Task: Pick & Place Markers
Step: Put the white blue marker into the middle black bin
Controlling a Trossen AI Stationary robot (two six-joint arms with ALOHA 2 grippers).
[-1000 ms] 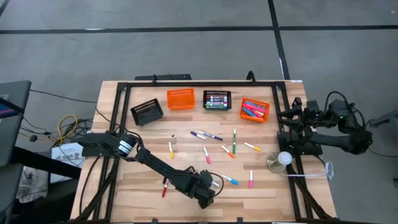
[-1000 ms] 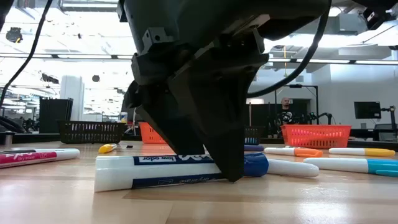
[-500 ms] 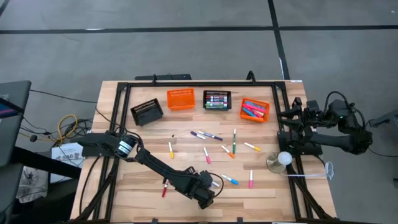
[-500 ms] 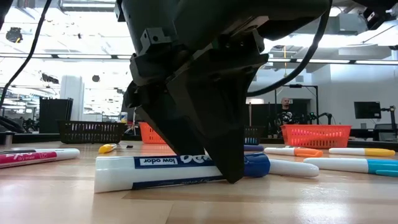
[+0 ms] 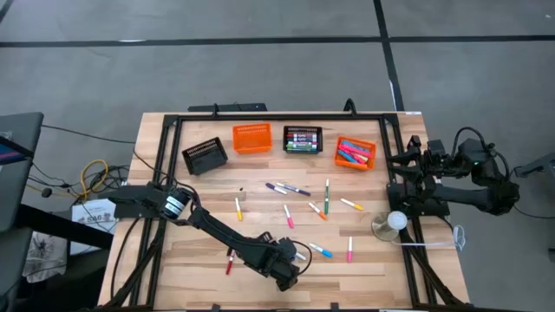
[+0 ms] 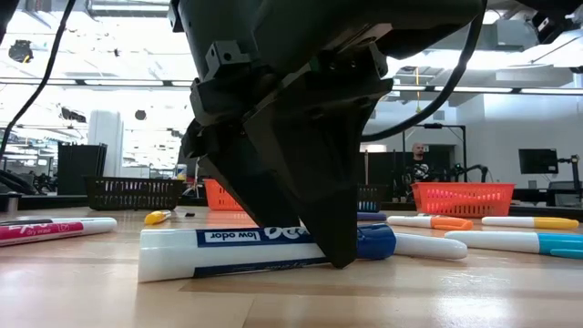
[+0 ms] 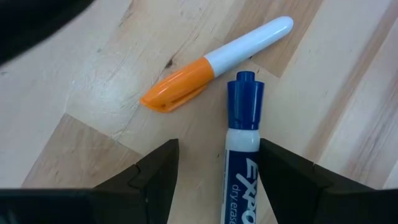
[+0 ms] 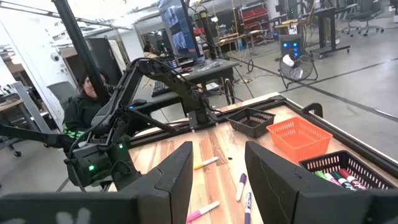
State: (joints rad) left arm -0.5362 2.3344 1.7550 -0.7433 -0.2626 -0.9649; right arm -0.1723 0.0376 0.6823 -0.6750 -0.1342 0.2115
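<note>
Left pincer [image 7: 214,180], fingers apart astride the blue-capped white marker [image 7: 242,155] lying on the wooden desk [image 7: 81,149]; closing off-centre could roll it against the neighbouring orange-capped marker [image 7: 214,59]; right pincer [image 8: 217,180] waits apart.

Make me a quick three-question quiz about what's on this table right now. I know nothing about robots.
1. True or false: the left gripper holds the blue-capped marker up in the air.
2. What lies just beyond that marker's cap? A: an orange-capped marker. B: a green-capped marker. C: a basket.
3. Fill in: the right gripper waits at the ___ edge of the table.

Key: 1 false, it lies on the wood between the open fingers; 2 A; 3 right.
</note>
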